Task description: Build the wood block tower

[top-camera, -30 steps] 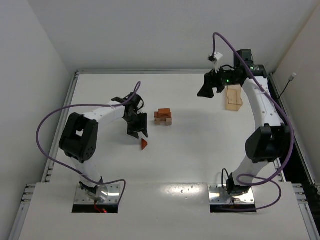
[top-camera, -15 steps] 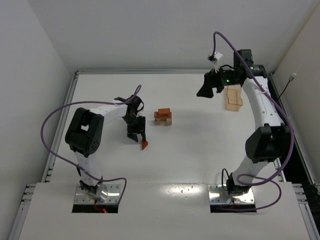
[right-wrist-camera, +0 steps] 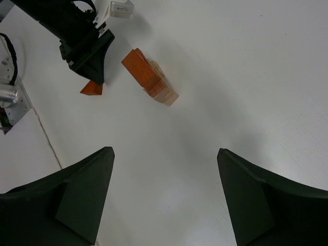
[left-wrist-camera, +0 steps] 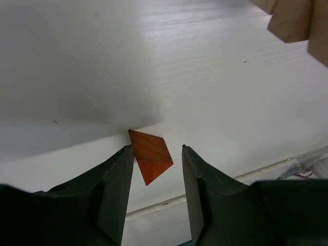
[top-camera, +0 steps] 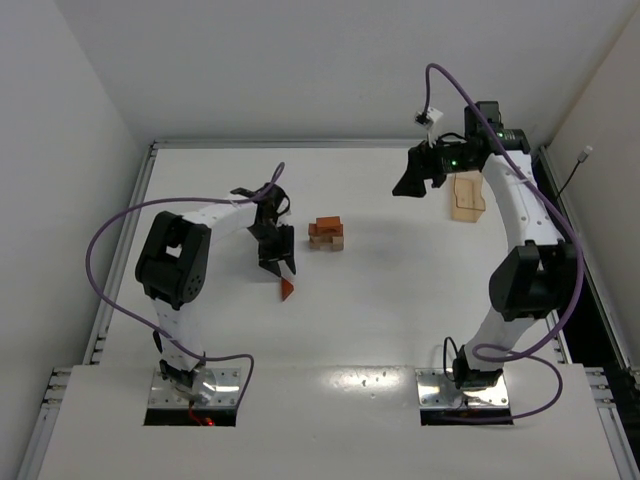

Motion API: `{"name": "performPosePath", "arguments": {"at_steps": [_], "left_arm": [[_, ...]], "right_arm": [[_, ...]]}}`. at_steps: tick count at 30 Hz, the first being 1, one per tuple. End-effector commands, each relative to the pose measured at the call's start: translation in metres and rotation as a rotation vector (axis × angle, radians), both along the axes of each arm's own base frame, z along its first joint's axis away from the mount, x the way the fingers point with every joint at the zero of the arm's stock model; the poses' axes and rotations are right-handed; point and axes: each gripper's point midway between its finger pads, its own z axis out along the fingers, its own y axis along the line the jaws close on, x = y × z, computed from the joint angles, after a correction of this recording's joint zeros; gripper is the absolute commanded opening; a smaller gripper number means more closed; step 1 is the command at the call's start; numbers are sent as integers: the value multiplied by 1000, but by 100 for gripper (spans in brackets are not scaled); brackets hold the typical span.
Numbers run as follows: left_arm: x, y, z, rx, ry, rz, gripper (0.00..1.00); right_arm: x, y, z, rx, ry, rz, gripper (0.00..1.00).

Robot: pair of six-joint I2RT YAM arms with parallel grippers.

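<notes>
A small reddish-brown triangle block (top-camera: 286, 289) lies on the white table; in the left wrist view it (left-wrist-camera: 150, 155) sits between my open fingers, touching the left finger (left-wrist-camera: 115, 177). My left gripper (top-camera: 279, 266) is open just above and behind it. The wood block tower (top-camera: 325, 233), tan pieces below and reddish-brown on top, stands at the table's middle; it also shows in the right wrist view (right-wrist-camera: 150, 77) and at the left wrist view's top right corner (left-wrist-camera: 297, 23). My right gripper (top-camera: 408, 183) is open and empty, high above the back right.
A flat light-tan wooden tray (top-camera: 466, 196) lies at the back right, beside the right arm. The table's left edge rail (top-camera: 128, 240) runs past the left arm. The near table edge (left-wrist-camera: 215, 189) shows just beyond the triangle in the left wrist view.
My left gripper barely moved and closed partway, with its fingers straddling the triangle block. The triangle shifted slightly. The right gripper barely moved.
</notes>
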Motion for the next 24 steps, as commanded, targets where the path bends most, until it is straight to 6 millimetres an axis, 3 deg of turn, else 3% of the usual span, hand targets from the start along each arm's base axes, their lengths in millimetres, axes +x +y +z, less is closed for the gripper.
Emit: {"name": "performPosePath", "arguments": {"at_steps": [1,13,17,24], "left_arm": [[8,-11,18,-46,-38,-20,38],[-3,-9,15,-31,-24,-27,38],[-16,-2,3,-5,15,-26,38],[-18,1,3,3,12,-24,38]], "right_arm": [[3,5,18,42,-55,36,79],[2,4,17,35,-60,46,79],[0,4,16,36,-51,46,79],[3,3,11,48,-40,51,79]]}}
